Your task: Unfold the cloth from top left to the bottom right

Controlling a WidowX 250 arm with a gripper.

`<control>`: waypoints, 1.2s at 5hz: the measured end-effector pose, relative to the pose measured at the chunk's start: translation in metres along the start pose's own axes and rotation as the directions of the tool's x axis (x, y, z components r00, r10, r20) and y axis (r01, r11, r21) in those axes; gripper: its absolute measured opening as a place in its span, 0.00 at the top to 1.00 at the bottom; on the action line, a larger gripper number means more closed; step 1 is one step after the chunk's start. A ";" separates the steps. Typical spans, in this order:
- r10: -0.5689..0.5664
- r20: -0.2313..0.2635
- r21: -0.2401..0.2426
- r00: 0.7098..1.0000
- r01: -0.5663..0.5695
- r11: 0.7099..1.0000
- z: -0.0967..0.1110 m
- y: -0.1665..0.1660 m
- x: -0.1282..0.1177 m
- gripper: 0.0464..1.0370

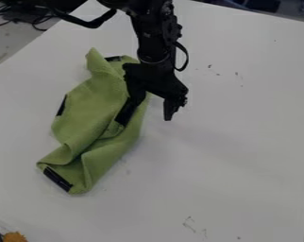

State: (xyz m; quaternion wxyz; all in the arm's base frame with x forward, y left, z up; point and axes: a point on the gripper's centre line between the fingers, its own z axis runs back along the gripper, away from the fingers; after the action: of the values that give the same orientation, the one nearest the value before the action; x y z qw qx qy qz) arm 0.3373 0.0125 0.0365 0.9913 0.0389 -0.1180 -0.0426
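The soft green cloth (104, 101) is laid in bunched folds on the flat white counter (236, 151). The black two-finger gripper (144, 120) is held at the cloth's upper right side. Its fingers are spread wide: one is put over the cloth, and one is held past the cloth's right edge. Black patches are seen at the cloth's top, left edge and bottom left corner. Small dark marks are seen right of the cloth, too small to be read.
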 end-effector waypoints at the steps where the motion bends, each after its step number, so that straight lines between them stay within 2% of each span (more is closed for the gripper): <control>1: 0.024 0.021 -0.019 0.999 -0.024 1.000 -0.004 0.011 0.001 0.04; 2: 0.026 0.025 -0.034 0.999 -0.025 0.999 -0.011 0.019 0.000 0.04; 6: 0.035 0.013 -0.049 0.999 -0.035 0.998 -0.009 0.038 0.003 0.04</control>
State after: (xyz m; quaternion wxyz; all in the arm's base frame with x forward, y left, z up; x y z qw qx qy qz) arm 0.3453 0.0506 0.0315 0.9917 0.0126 -0.1246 -0.0283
